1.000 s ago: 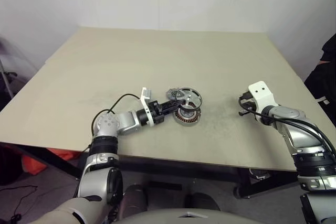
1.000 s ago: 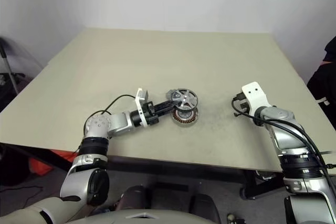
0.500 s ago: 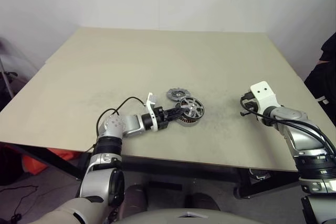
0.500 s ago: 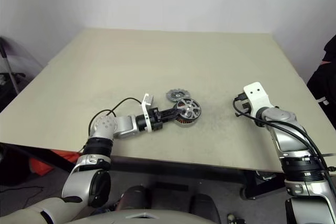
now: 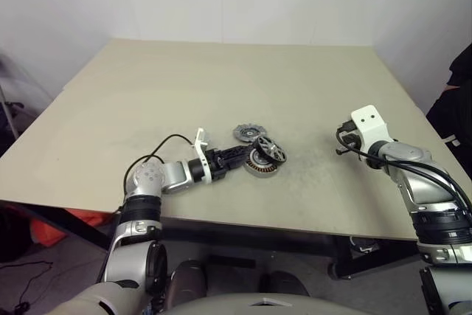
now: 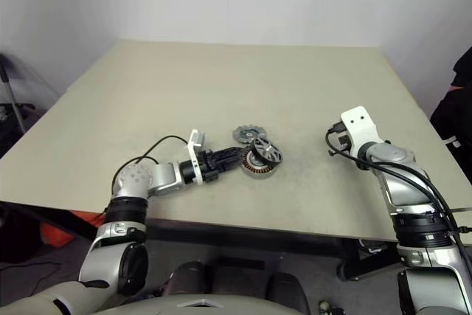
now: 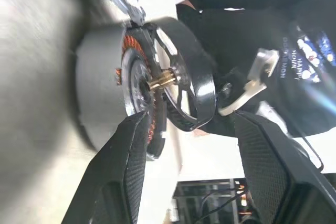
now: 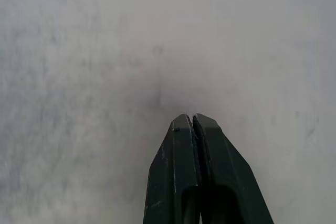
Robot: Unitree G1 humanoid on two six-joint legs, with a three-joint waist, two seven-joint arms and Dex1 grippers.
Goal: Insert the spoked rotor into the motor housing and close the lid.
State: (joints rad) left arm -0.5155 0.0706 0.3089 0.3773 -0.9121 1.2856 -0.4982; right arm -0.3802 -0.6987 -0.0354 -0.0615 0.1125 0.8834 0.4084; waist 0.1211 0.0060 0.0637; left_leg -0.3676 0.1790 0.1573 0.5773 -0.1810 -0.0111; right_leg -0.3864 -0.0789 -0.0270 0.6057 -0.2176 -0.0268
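- Three parts sit mid-table for me: spoked rotor leaning tilted on the motor housing; lid just behind
- left gripper spread apart beside the rotor, gripping nothing
- right gripper pinched closed, empty, well apart

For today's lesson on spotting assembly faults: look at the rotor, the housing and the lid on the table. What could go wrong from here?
1. The rotor leans tilted on the housing, not seated; it may slip off or jam.
2. The left gripper stands open around it, so nothing steadies it.
3. The lid lies close behind; a sliding rotor could knock it.
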